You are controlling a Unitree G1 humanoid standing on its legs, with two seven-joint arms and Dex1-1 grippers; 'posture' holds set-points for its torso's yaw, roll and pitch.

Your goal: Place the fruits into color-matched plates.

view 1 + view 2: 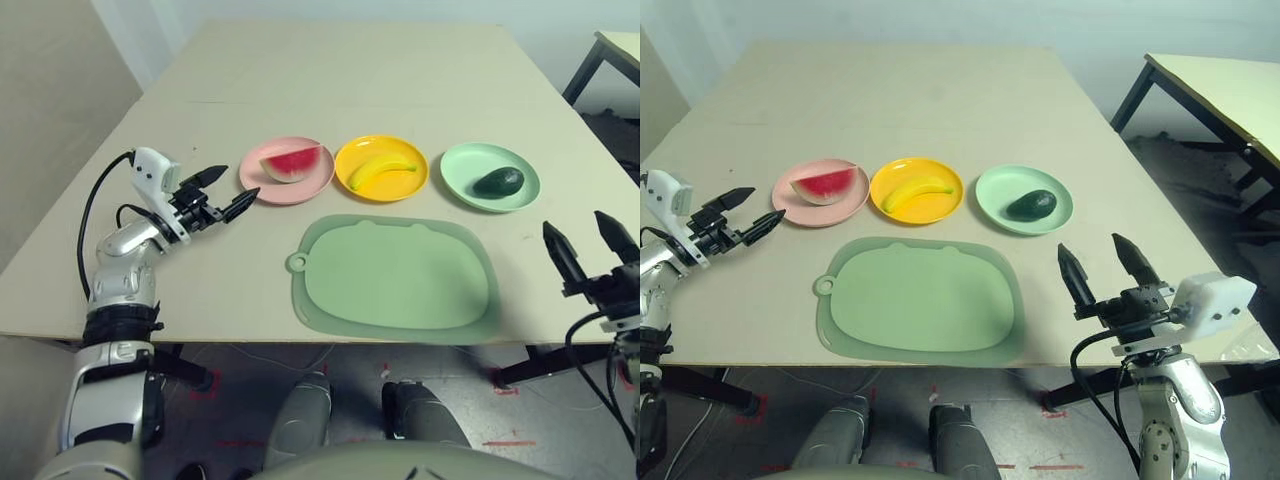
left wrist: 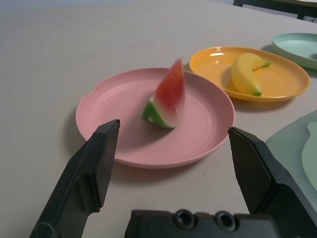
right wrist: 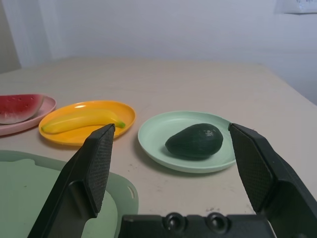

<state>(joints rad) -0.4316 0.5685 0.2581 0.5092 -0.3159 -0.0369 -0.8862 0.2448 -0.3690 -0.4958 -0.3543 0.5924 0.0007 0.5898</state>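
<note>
I see all three fruits already sitting where they belong. The watermelon (image 1: 296, 160) lies in the pink plate (image 1: 270, 187) at the left of the row, rind down toward the near side. The banana (image 1: 380, 170) rests in the yellow plate (image 1: 383, 145) in the middle, and the avocado (image 1: 499, 181) sits in the green plate (image 1: 465, 185) at the right. The plates stand in a line across the table (image 1: 350, 70), close to one another but not touching, just beyond the far edge of the mat (image 1: 400, 275), which has nothing on it.

My left gripper (image 1: 228, 192) hangs just left of the pink plate, fingers spread apart and holding nothing. In the left wrist view the wedge sits between and beyond the two fingers (image 2: 91, 168), so I read this as a hand that has let go and is clear of the plate rim. My right gripper (image 1: 1105, 265) is at the near right, off the corner of the mat, fingers likewise wide and empty, aimed toward the avocado but well short of it.

By my judgement, each colour is matched and the sorting looks complete; what remains is only to keep both arms away from the plates so nothing gets knocked.
</note>
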